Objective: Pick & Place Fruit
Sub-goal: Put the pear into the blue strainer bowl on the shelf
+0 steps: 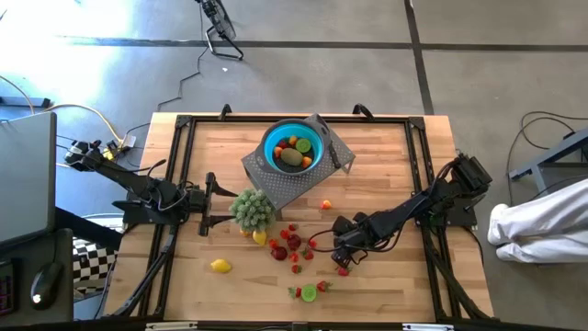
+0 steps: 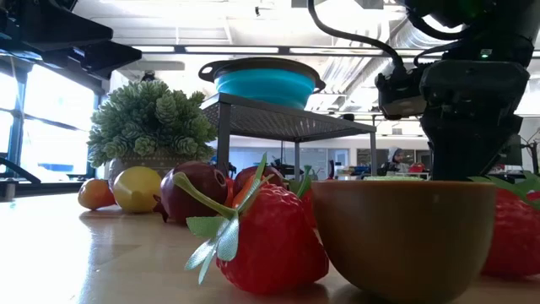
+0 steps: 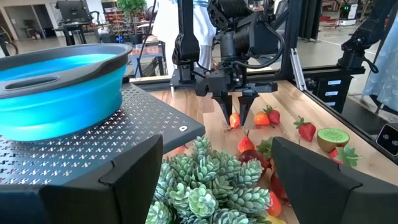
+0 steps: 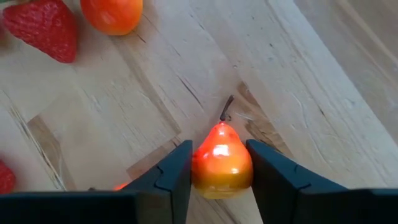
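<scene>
Wooden surface: pale butcher-block planks in a black frame.
Left gripper: jaws spread wide, empty, beside the green artificial plant.
Blue round bowl: on a perforated metal stand, holding several pieces.
Fruit: scattered mid-surface.
Right gripper: jaws pinching a small red-orange pear resting on the wood.

Overhead camera looks straight down; low camera sits at tabletop level; both show the blue bowl.
</scene>
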Available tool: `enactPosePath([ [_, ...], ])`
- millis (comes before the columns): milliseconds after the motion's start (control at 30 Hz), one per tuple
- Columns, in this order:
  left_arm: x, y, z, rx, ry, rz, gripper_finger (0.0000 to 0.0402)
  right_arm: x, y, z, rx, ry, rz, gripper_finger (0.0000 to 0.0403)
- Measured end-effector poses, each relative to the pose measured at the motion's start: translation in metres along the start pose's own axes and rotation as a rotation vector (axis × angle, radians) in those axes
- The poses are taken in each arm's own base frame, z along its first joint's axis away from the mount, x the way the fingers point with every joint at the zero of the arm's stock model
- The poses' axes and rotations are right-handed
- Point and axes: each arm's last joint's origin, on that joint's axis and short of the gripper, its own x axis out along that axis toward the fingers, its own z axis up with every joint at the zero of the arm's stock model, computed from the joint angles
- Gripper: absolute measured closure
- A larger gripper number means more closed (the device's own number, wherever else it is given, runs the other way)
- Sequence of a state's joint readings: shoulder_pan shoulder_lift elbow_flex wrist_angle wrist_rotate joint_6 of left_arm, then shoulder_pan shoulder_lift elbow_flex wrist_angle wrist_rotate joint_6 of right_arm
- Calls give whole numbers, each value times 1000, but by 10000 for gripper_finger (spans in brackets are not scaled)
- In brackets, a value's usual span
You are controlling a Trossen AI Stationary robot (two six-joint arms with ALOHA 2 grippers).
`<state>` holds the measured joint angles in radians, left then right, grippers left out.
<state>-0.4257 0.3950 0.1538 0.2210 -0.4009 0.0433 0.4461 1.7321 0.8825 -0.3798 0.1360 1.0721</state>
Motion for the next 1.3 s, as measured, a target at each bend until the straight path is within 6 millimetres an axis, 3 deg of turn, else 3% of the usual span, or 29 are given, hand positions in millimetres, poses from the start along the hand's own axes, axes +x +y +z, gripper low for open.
enactPosePath([
  [200,0,0,0,2,5,0,107,0,0,0,0,1,2,257],
  [367,0,0,-1,3,8,0,107,-4,0,1,-1,-1,16,269],
  [800,0,0,-1,4,8,0,107,-42,7,11,-41,-113,155,271],
  [1067,0,0,-1,3,7,0,107,-58,10,25,-79,-252,231,271],
  [1300,0,0,-1,4,6,0,107,-73,9,51,-134,-443,292,270],
])
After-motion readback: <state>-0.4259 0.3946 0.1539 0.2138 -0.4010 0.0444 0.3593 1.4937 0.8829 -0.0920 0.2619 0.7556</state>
